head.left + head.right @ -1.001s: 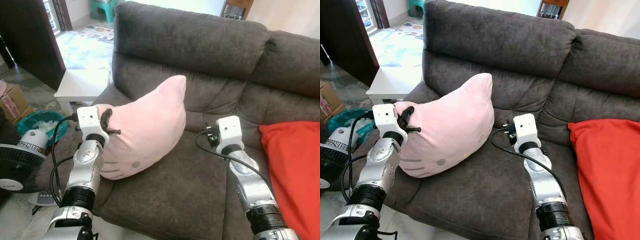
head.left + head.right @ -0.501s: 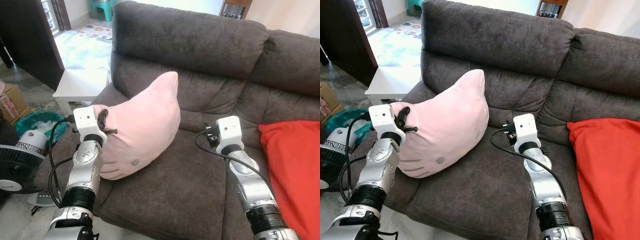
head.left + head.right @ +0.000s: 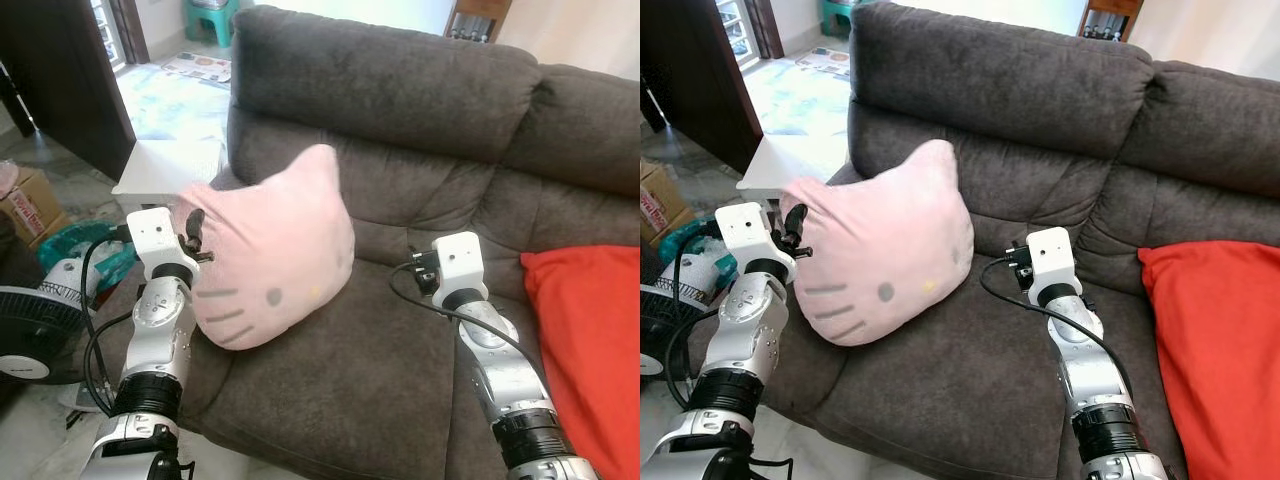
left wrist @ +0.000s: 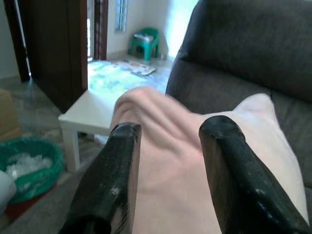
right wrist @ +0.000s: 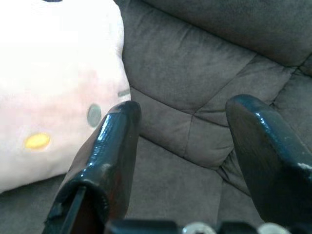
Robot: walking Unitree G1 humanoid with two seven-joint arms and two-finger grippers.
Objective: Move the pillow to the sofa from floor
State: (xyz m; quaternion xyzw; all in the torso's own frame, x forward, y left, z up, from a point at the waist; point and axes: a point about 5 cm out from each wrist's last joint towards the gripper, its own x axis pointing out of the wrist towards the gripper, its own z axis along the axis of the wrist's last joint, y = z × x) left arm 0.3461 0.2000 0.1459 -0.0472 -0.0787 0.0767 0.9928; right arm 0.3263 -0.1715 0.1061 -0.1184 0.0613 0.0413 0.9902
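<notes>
pink pillow point(image 3: 268, 250) reaches the grey sofa point(image 3: 420, 120), left gripper point(image 3: 194, 235) has let go.

the pillow stands on the seat at the sofa's left end, its edge free beside the open left gripper; the right gripper point(image 5: 187, 161) hovers spread and empty nearby. only drawing the arm away looks left.

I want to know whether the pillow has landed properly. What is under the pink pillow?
The pink pillow stands on the grey sofa seat cushion, left gripper open beside its edge. Whatever lies directly beneath it is covered, so nothing else can be confirmed there.
</notes>
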